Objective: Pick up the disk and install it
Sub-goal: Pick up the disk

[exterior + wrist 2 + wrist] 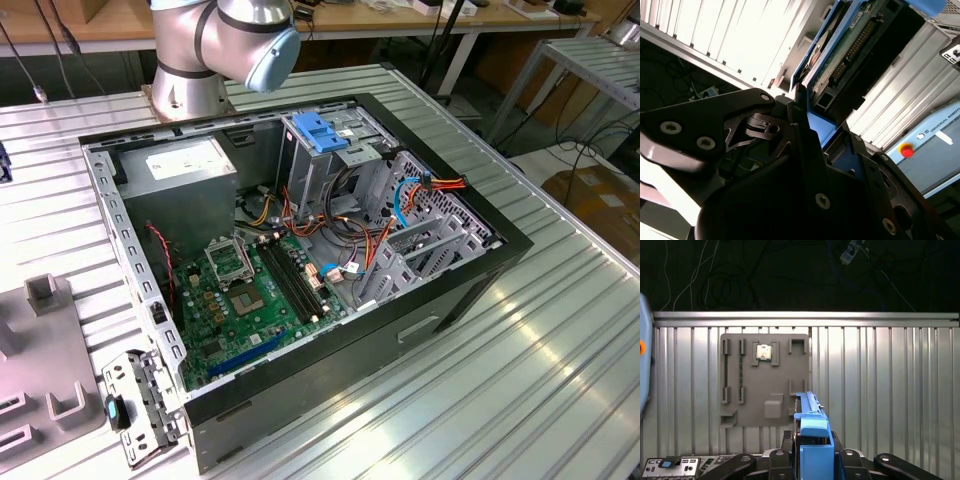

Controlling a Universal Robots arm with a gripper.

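1. Blue plastic marks the disk (812,437). One of its rails faces the first wrist view, and the claw (812,455) is clamped on it, with a black finger pressed to each side.
2. In the second wrist view, the disk (850,47) juts out past the claw (822,135). You can see its green board and connector row, with blue rails along both edges.
3. The disk's long axis runs straight out from the claw, in line with the fingers. It is held on edge rather than flat.
4. You carry the disk clear of the ribbed metal tabletop (880,390), and nothing under it touches it. Below and beyond its tip lies the grey fixture plate (765,385).
5. In the exterior view, that grey fixture plate (40,350) sits at about 8 o'clock from the open computer case (400,330).
6. The drive cage (335,170), with its blue latch (320,130), stands at about 12 o'clock inside the case.
7. My reading is that the disk hangs over the fixture side. The cage therefore lies well apart from it, toward roughly 1 o'clock from the fixture in the exterior view.
8. The pick-up is done, and the disk is not yet in the cage.
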